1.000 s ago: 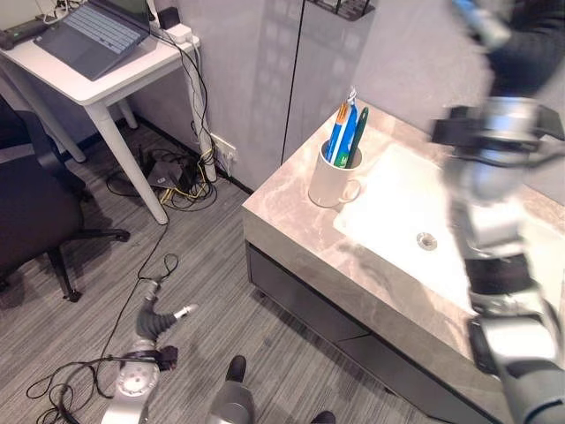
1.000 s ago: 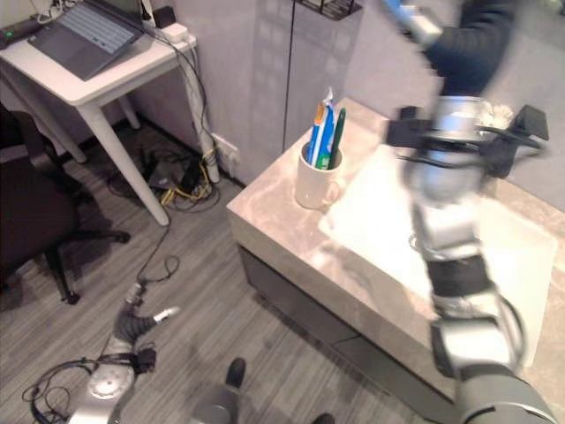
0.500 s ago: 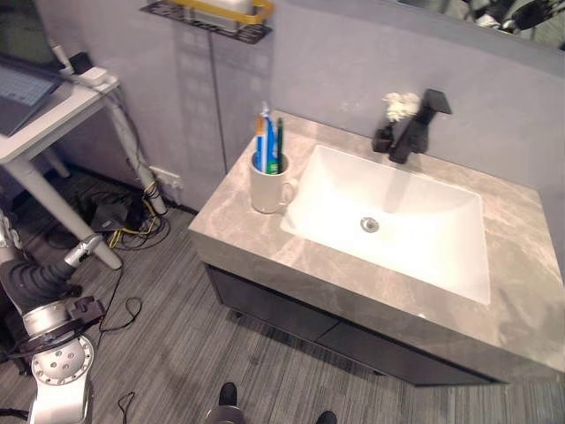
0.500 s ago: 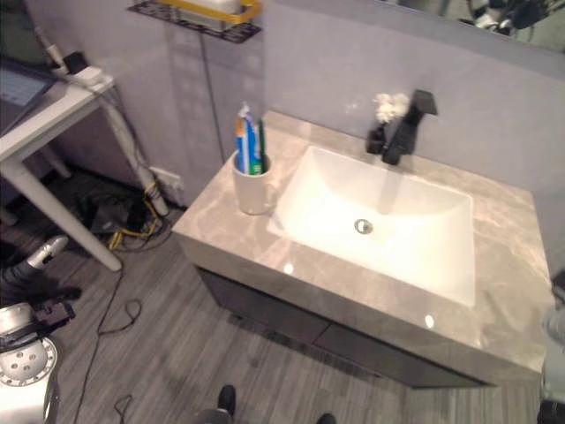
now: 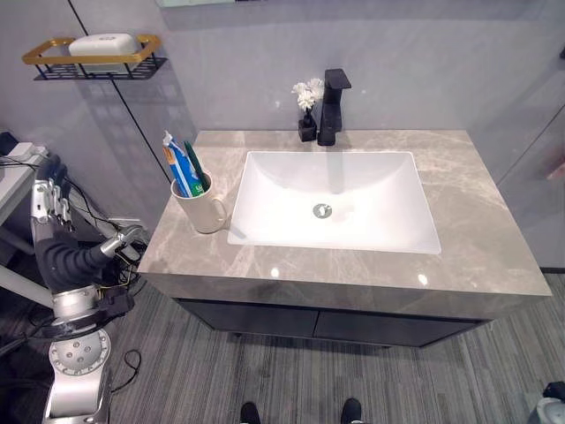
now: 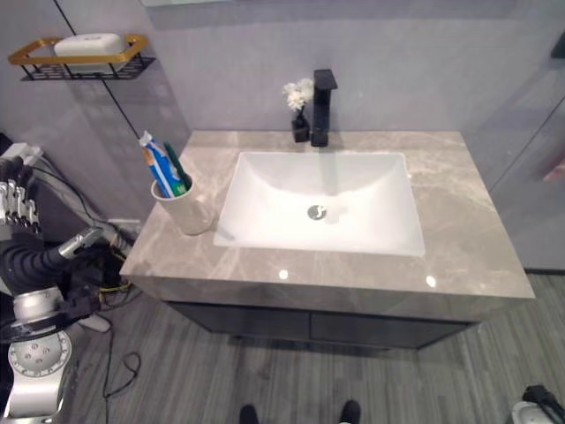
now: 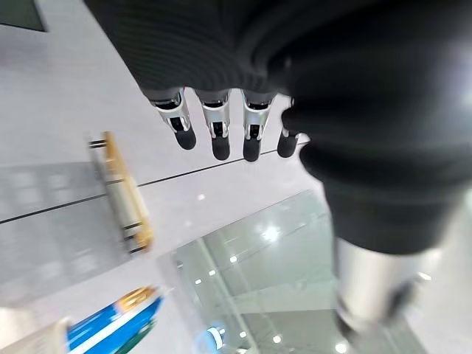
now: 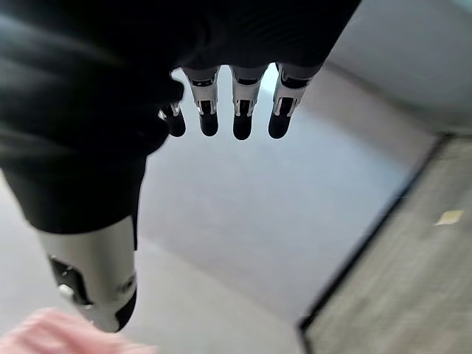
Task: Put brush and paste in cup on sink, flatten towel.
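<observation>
A white cup (image 5: pixel 203 215) stands on the left end of the grey marble counter (image 5: pixel 477 230). It holds a blue and white toothpaste tube (image 5: pixel 179 163) and a green toothbrush (image 5: pixel 194 168), both upright. My left hand (image 5: pixel 51 201) is raised beside the counter's left end, apart from the cup, its fingers (image 7: pixel 215 136) straight and empty. The tube (image 7: pixel 110 321) also appears in the left wrist view. My right hand (image 8: pixel 241 110) has straight fingers and holds nothing, with a wall and floor past it. A blurred pink thing (image 8: pixel 59 328) lies near its thumb.
A white basin (image 5: pixel 353 177) is set in the counter's middle. Behind it stand a black faucet (image 5: pixel 331 106) and a small vase of white flowers (image 5: pixel 307 110). A gold wall shelf (image 5: pixel 93 53) with soap hangs at upper left. Dark cabinet fronts run under the counter.
The camera has swung round to face the sink squarely. My left hand has risen from below the counter top to above it. The right arm that crossed the eye views has moved to their lower right corner.
</observation>
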